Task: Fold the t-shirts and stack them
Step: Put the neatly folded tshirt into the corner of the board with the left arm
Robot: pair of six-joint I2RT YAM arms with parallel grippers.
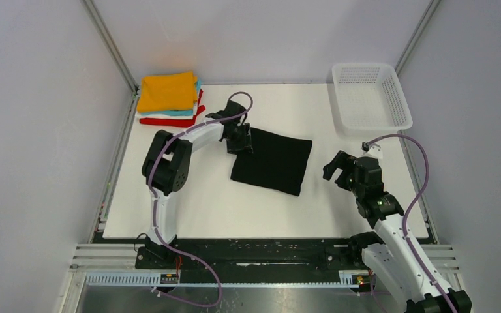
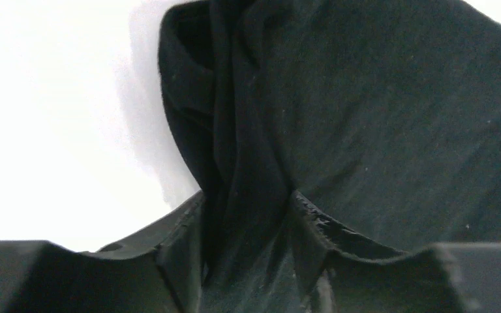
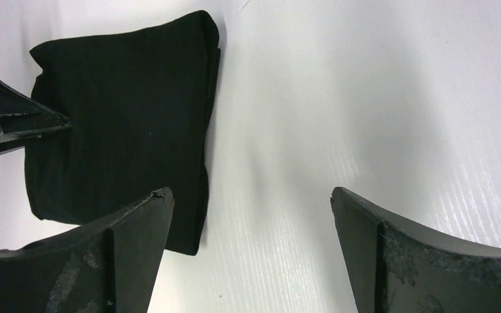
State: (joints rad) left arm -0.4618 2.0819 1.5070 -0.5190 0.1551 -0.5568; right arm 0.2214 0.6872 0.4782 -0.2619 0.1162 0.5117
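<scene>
One black shirt (image 1: pixel 273 161) on the counter (image 1: pixel 202 202).
The left jaws are closing on its cloth; the right jaws hang open nearby.

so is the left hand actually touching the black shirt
Touching. The left wrist view shows the left hand closing on a bunched fold of the black t-shirt, with the cloth between its jaws.

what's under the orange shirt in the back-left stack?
Teal shirt, white shirt, then red shirt; only their edges show. Orange shirt covers the rest.
</scene>
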